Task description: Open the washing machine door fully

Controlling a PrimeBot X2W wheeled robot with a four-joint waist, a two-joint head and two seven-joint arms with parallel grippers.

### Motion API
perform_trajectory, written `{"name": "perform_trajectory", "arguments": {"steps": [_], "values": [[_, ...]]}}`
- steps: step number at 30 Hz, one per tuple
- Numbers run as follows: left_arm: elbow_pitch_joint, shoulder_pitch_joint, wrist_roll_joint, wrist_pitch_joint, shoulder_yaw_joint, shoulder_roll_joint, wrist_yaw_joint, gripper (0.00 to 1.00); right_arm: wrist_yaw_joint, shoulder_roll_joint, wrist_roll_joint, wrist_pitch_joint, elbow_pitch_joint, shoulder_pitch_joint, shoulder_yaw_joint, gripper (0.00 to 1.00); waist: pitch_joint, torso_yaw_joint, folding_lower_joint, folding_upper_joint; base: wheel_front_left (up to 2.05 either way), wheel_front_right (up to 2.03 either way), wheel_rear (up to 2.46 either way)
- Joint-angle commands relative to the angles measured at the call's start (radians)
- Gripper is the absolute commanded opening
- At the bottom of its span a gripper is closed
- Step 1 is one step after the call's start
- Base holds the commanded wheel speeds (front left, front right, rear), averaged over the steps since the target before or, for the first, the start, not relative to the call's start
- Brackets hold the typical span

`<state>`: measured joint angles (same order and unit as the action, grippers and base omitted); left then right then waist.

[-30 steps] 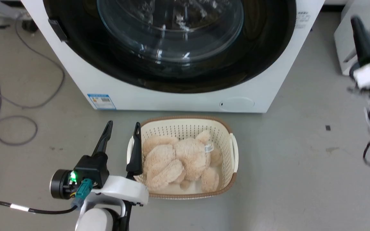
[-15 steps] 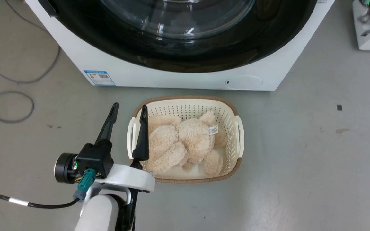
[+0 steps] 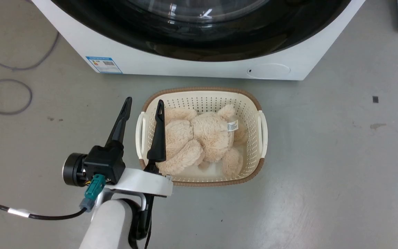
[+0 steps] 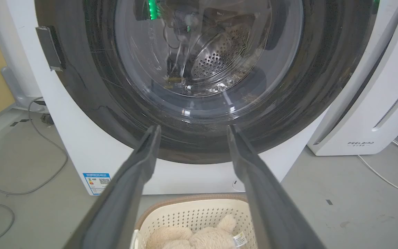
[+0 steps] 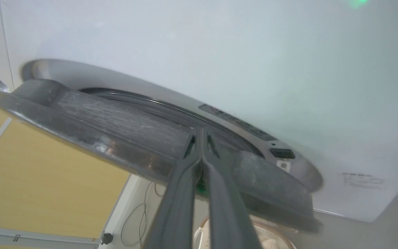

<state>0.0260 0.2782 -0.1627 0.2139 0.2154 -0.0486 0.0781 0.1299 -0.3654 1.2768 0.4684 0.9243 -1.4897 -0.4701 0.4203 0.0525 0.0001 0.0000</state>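
Note:
The white washing machine [image 3: 185, 71] fills the top of the head view, with the lower arc of its glossy black door [image 3: 219, 45] showing. In the left wrist view the washing machine door [image 4: 92, 97] faces me, its clear glass bowl [image 4: 199, 69] showing the steel drum. My left gripper [image 3: 144, 100] hangs open and empty over the floor, short of the machine. In the right wrist view the door [image 5: 116, 128] stands slightly ajar from the white front [image 5: 219, 52]. My right gripper [image 5: 201, 130] is shut, its tips pressed at the door's edge.
A cream basket [image 3: 263, 128] holding a beige plush bear [image 3: 209, 135] sits on the floor right before the machine. Grey cables [image 3: 9, 100] loop at the left. A white FEELBIRD appliance [image 4: 375, 114] stands right of the machine. A blue sticker [image 3: 103, 64] marks the machine's lower left.
The head camera has tipped down, so machine and basket sit higher in the picture. The right gripper, earlier at the right edge, has gone out of the head view.

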Motion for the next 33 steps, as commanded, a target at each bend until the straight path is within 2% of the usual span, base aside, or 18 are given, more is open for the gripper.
{"name": "perform_trajectory", "arguments": {"steps": [1, 18, 33], "values": [[-0.002, 0.023, -0.007, 0.012, 0.006, -0.002, 0.007, 1.0, 0.001, -0.009, 0.03, 0.023, 0.019, -0.044, -0.02, 0.0, 0.011, 0.001, -0.0001, 0.0, 0.0, 0.0, 0.0], [0.015, 0.073, -0.04, 0.047, 0.046, -0.002, 0.024, 1.0, 0.001, -0.067, 0.268, 0.331, 0.062, -0.186, -0.13, 0.0, 0.066, 0.005, -0.0001, 0.0, 0.0, 0.0, 0.0], [0.032, 0.06, -0.043, 0.048, 0.048, -0.002, 0.027, 1.0, 0.001, -0.084, 0.33, 0.462, 0.0, -0.08, -0.131, 0.0, 0.026, 0.0, -0.0001, 0.0, 0.0, 0.0, 0.0]]}}
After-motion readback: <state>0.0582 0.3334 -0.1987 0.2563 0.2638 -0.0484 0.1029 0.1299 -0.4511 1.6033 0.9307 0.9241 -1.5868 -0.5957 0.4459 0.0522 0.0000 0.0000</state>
